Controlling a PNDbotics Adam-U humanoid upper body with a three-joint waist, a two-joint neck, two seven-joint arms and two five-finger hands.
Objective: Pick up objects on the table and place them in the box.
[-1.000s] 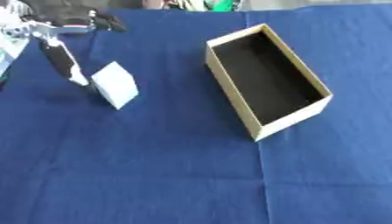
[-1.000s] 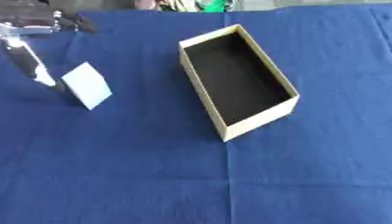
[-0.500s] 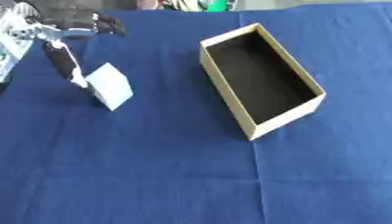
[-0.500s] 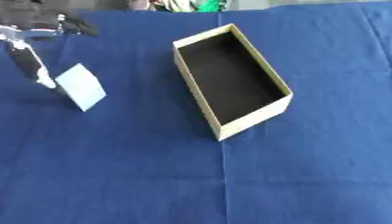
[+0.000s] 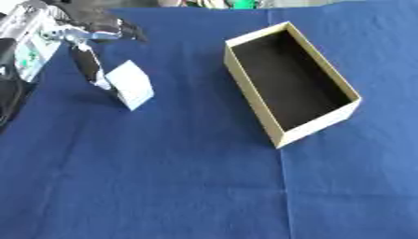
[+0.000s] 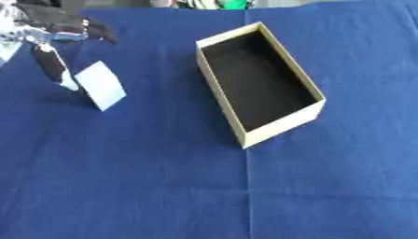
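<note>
1. Well, my left hand (image 5: 86, 44) comes in at the upper left, far to the left of the box (image 5: 289, 84), fingers spread and straight; one long finger (image 5: 87, 67) points down and touches the left edge of the white block (image 5: 130, 85).
2. That white block stands tilted on the counter (image 5: 179, 177), well apart from the box, on its left.
3. My counter wears a blue cloth, a crease running down from the box's near corner.
4. Open and tan-walled, the box shows a dark inside, lying askew.
5. Beyond the box, past the counter's far edge, something green (image 5: 239, 3) shows.
</note>
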